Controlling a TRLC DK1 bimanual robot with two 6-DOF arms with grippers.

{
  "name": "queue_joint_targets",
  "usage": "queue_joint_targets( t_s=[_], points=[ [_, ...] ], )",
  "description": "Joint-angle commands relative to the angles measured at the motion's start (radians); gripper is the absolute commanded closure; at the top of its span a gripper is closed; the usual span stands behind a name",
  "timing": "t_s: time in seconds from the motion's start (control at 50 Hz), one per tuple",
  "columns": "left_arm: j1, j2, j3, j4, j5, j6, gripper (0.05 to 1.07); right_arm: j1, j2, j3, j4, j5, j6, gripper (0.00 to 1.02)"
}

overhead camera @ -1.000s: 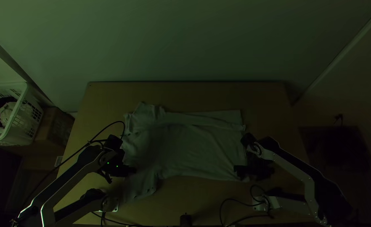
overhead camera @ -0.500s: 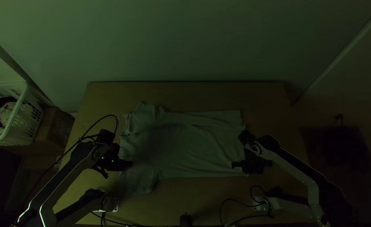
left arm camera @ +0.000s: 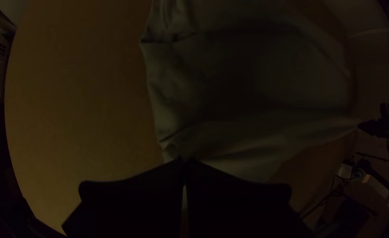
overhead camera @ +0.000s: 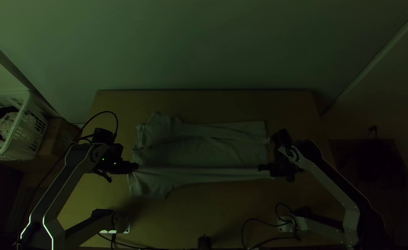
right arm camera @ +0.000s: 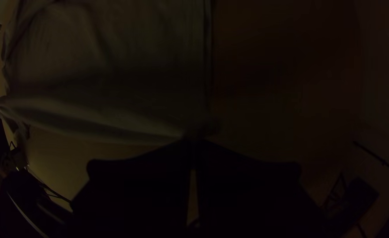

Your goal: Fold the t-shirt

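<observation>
One t-shirt (overhead camera: pixel 204 150) lies across the table (overhead camera: pixel 204 104)'s middle, near side pulled taut — left gripper (overhead camera: pixel 135 166) pinching it toward the table's left end, right gripper (overhead camera: pixel 261 167) clamped on it toward the right.

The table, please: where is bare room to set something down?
The table is bare beyond the t-shirt, up to the far edge, and nearer, between the shirt and the black object at the near edge. Crowded: the shirt's ends, at the left gripper and right gripper.

The table (overhead camera: pixel 204 105) offers passage at twelve o'clock; the left gripper (overhead camera: pixel 134 167) blocks nine, the right gripper (overhead camera: pixel 260 167) three.
</observation>
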Motion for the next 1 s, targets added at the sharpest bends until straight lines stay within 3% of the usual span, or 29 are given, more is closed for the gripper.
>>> queue_joint_targets(
  t_s=[0.0, 0.58, 0.98],
  points=[
    [0.005, 0.053, 0.073, -0.008, 0.006, 0.009, 1.04, -0.015, 0.048, 0.039, 0.024, 0.017, -0.013, 1.00],
    [0.004, 0.401, 0.470, 0.040, 0.010, 0.000, 1.04, -0.119, 0.324, 0.259, 0.185, 0.031, -0.057, 1.00],
    [0.007, 0.613, 0.673, 0.047, 0.010, 0.004, 1.04, -0.171, 0.557, 0.506, 0.226, 0.039, -0.083, 1.00]
  ],
)
